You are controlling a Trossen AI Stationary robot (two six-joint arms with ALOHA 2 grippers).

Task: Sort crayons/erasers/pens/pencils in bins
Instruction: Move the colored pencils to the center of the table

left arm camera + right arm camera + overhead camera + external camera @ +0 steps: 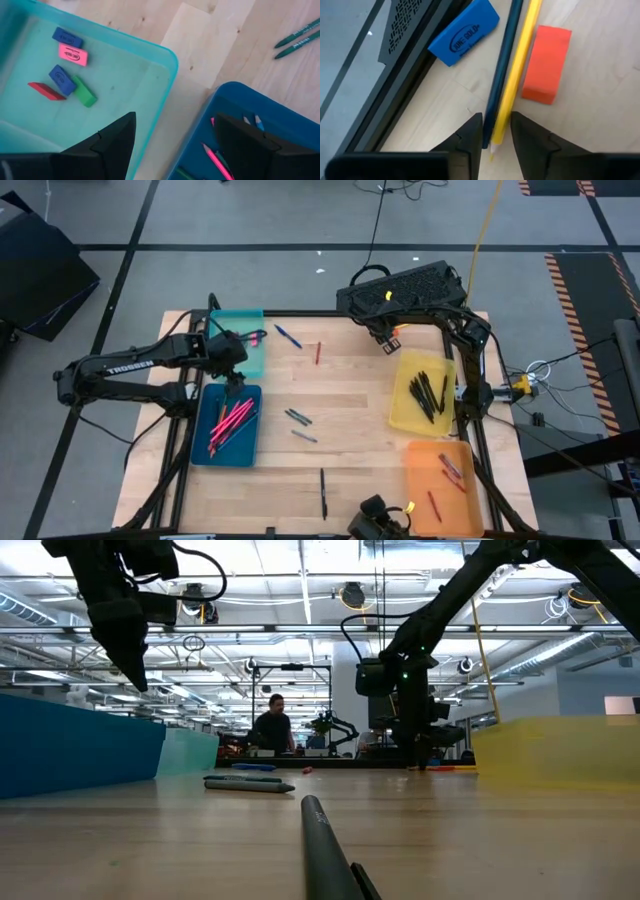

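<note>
My right gripper point(496, 131) is down at the table's far edge point(388, 342), closing on the tips of a yellow pencil point(522, 60) and a dark blue pencil point(504, 55) that lie side by side on the wood. A blue eraser point(465, 32) and a red eraser point(547, 65) lie on either side of them. My left gripper point(175, 130) hangs open and empty above the gap between the teal bin point(240, 330), which holds several erasers point(65, 75), and the dark blue bin point(228, 430) of pink pencils. My right gripper has the ends point(496, 135) of the yellow and dark blue pencils between its two closing fingers. The fingers point(470, 137) point down from above, one on each side of the pencils. Both pencils still lie flat on the table.
A black box point(400, 288) stands right behind my right gripper. The yellow bin point(400, 415) holds black pens and the orange bin point(420, 500) holds crayons. On the wood lie a blue pen point(288, 336), a red crayon point(318, 352), two green pens point(298, 417) and a black pen point(323, 492).
</note>
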